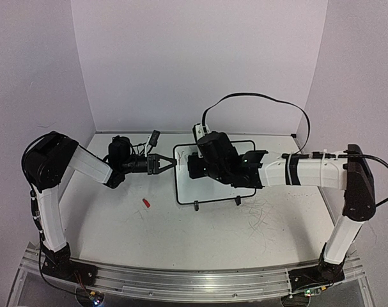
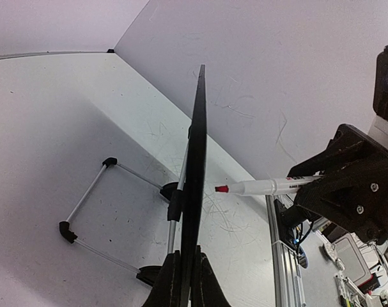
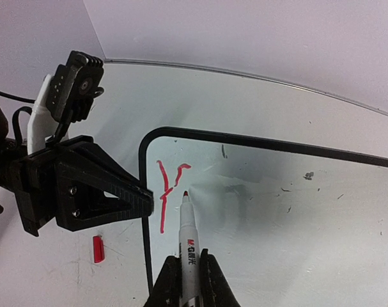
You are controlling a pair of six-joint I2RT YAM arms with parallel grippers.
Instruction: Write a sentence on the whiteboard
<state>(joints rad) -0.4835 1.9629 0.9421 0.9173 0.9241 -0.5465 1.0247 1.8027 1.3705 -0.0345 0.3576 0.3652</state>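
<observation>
Right gripper (image 3: 184, 272) is clamping a marker (image 3: 188, 240) by the lower part of its white barrel, with the jaws closed tight against it. The marker's long axis is running straight out from the fingers, and its red tip is pointing at the face of the whiteboard (image 3: 277, 211), near the board's left frame edge. In the left wrist view the marker (image 2: 264, 187) is lying nearly level and is aiming at the board side-on; a thin gap is showing between tip and frame, so contact cannot be confirmed.

Left gripper (image 1: 165, 164) is pinching the whiteboard's left edge, its jaws closed on the black frame. From its own camera the whiteboard (image 2: 197, 160) is appearing edge-on, with a wire stand (image 2: 85, 211) propping it from behind.

The whiteboard (image 1: 184, 185) is sitting mid-table, between the two arms, with its long axis running left to right.

Of the sentence (image 3: 162, 211), only one red Y-shaped letter is showing, at the board's upper left corner, just beside the marker tip.

A red cap (image 1: 146, 203) is lying on the table (image 1: 213, 243), near the left of the board and apart from it.
</observation>
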